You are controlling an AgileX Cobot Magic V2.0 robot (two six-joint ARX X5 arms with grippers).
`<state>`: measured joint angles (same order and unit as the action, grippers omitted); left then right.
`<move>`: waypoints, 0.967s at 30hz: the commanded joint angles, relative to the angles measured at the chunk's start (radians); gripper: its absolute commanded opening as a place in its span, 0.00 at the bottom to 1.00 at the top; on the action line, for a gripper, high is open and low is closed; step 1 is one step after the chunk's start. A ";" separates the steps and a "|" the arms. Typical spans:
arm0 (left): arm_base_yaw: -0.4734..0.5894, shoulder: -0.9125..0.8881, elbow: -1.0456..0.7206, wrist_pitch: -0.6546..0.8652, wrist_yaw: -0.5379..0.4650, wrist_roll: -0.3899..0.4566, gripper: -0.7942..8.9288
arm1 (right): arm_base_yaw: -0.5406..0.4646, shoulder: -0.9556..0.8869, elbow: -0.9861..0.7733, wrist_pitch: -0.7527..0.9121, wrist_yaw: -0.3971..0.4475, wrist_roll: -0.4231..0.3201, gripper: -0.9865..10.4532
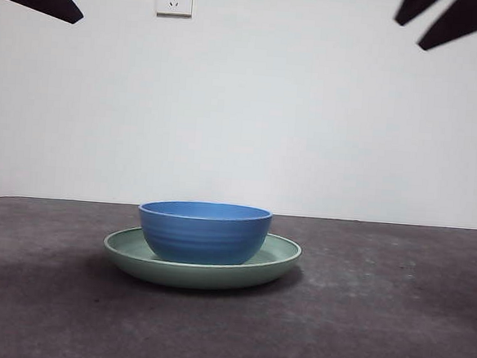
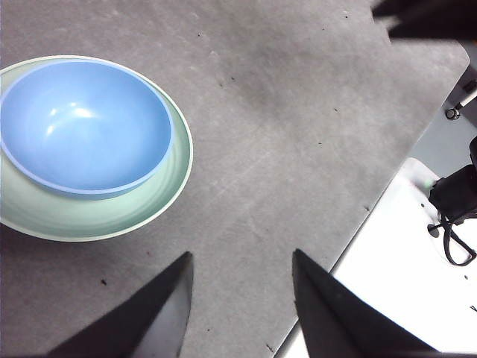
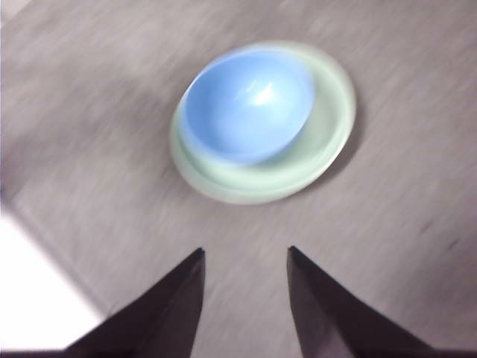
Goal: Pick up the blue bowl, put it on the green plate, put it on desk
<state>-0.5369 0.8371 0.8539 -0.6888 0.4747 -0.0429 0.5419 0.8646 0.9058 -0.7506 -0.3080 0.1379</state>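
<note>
We are viewing the blue bowl (image 1: 204, 231) sitting upright inside the green plate (image 1: 281, 256) on the desk (image 1: 392, 321). The left gripper (image 2: 240, 262) and right gripper (image 3: 244, 257) are hovering apart from both, jaws spread, empty.

Left tool (image 2: 240, 262), right tool (image 3: 244, 257): two black tapered pointed jaws each

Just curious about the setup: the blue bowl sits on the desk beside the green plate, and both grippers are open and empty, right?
Not quite. The bowl sits on the plate, not beside it, as the front view shows. The rest holds: left gripper and right gripper are open and empty.
</note>
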 commanded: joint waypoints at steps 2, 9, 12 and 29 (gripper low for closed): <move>-0.004 0.006 0.006 0.007 0.004 0.005 0.31 | 0.013 -0.076 -0.093 0.013 -0.038 -0.006 0.24; -0.004 0.006 0.006 0.004 0.004 0.005 0.31 | 0.013 -0.167 -0.196 0.017 -0.088 0.008 0.24; -0.004 0.006 0.006 0.004 0.004 0.005 0.31 | 0.013 -0.175 -0.198 0.019 -0.089 0.008 0.24; -0.004 0.006 0.006 0.003 0.004 0.006 0.10 | 0.013 -0.174 -0.198 0.018 -0.085 0.007 0.10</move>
<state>-0.5369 0.8371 0.8539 -0.6918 0.4747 -0.0429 0.5484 0.6849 0.7040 -0.7406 -0.3920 0.1390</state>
